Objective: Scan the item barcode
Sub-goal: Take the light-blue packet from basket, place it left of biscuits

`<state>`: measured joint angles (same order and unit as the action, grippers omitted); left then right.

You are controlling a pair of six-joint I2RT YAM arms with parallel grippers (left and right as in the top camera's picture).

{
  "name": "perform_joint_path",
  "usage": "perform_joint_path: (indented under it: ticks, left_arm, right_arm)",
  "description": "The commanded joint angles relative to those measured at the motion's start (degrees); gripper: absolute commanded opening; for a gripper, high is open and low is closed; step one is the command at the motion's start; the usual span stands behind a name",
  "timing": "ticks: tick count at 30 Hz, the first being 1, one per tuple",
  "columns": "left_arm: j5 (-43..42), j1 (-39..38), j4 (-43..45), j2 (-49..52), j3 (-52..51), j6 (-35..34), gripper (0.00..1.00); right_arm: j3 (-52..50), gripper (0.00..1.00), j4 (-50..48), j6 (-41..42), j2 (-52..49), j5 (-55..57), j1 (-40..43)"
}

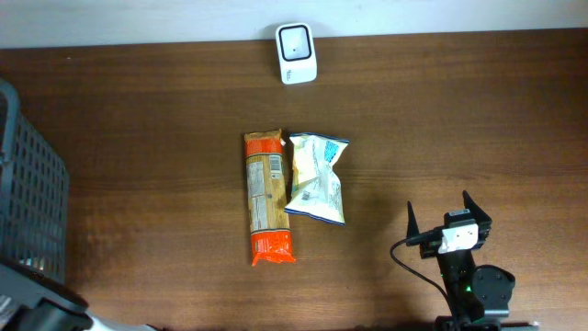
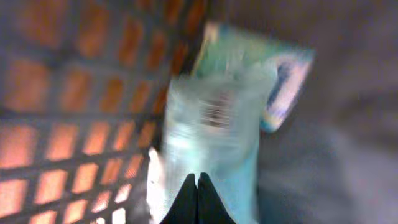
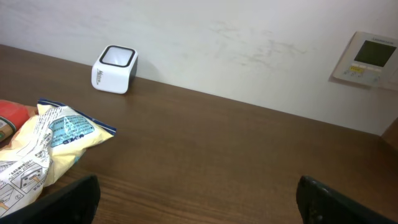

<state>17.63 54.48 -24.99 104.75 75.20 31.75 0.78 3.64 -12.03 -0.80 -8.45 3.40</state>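
In the blurred left wrist view, a pale teal packet with a barcode on it lies inside the mesh basket. My left gripper is shut just over the packet, tips pressed together; whether it pinches the film is unclear. The white scanner stands at the table's far edge, also seen as the scanner from the right wrist. My right gripper hangs open over bare wood at the front right, nothing between its fingers.
An orange-ended packet and a pale crisp bag lie side by side mid-table. The dark mesh basket stands at the left edge. A second packet lies behind the teal one. A wall panel hangs behind.
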Motion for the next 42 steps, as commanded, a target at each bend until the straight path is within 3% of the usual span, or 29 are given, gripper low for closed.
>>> perform_joint_path:
  ticks: [1, 5, 7, 8, 9, 12, 15, 16, 17, 19, 21, 27, 30, 34, 37, 40, 42]
  left_arm:
    - [-0.87, -1.46, 0.00, -6.86, 0.28, 0.04, 0.00]
    - [-4.79, -1.55, -3.61, -7.45, 0.26, 0.04, 0.03]
    - [-4.52, -0.94, -3.54, -7.08, 0.26, 0.04, 0.59]
    - [-4.55, 0.00, -3.72, -6.45, 0.26, 0.02, 0.82]
    - [-4.57, 1.60, -4.26, -5.16, 0.26, 0.00, 0.99]
    - [-4.79, 5.14, -4.68, 0.00, 0.02, -4.85, 0.99]
    - [-4.87, 5.42, -4.31, 4.50, -0.02, -5.14, 0.99]
    - [-5.57, 5.42, -4.09, 5.46, -0.02, -5.14, 0.95]
    - [-6.60, 5.42, -3.91, 5.95, -0.02, -5.14, 0.84]
    - [-7.78, 5.42, -3.61, 6.03, 0.02, -5.14, 0.27]
    - [-7.80, 5.25, -3.74, 6.01, 0.20, -5.14, 0.00]
    - [-7.80, -0.11, -4.00, -2.08, 3.67, -6.21, 0.00]
    - [-7.82, -3.87, -3.98, -10.99, 7.08, -12.72, 0.00]
    - [-10.14, -9.53, -4.22, -20.50, 8.22, -15.37, 0.00]
    - [-10.16, -19.41, -8.85, -26.84, 8.22, -15.91, 0.00]
    - [-10.16, -33.64, -19.82, -31.43, 8.22, -16.50, 0.00]
    - [-10.19, -40.39, -24.41, -32.15, 8.22, -22.49, 0.00]
  right_arm:
    - [-0.46, 0.99, 0.09, 0.46, 0.39, 0.50, 0.44]
    - [-0.46, 0.99, 0.07, 0.46, 0.39, 0.50, 0.44]
    - [-0.46, 0.99, 0.07, 0.46, 0.39, 0.48, 0.44]
    - [-0.46, 0.99, 0.09, 0.46, 0.39, 0.48, 0.44]
    - [-0.46, 0.99, 0.07, 0.44, 0.39, 0.48, 0.44]
    - [-0.46, 0.99, 0.07, 0.44, 0.39, 0.48, 0.44]
    - [-0.46, 0.99, 0.07, 0.44, 0.39, 0.48, 0.44]
    - [-0.46, 0.99, 0.09, 0.46, 0.39, 0.50, 0.44]
    - [-0.46, 0.99, 0.07, 0.46, 0.39, 0.50, 0.44]
    - [-0.46, 0.99, 0.09, 0.44, 0.39, 0.48, 0.44]
    - [-0.46, 0.99, 0.07, 0.46, 0.39, 0.50, 0.44]
    - [-0.46, 0.99, 0.07, 0.46, 0.39, 0.48, 0.44]
    - [-0.46, 0.99, 0.07, 0.46, 0.39, 0.48, 0.44]
    - [-0.46, 0.99, 0.07, 0.46, 0.39, 0.50, 0.44]
    - [-0.46, 0.98, 0.07, 0.44, 0.39, 0.50, 0.44]
    - [-0.46, 0.99, 0.07, 0.44, 0.39, 0.50, 0.44]
    - [-0.46, 0.99, 0.07, 0.46, 0.39, 0.48, 0.44]
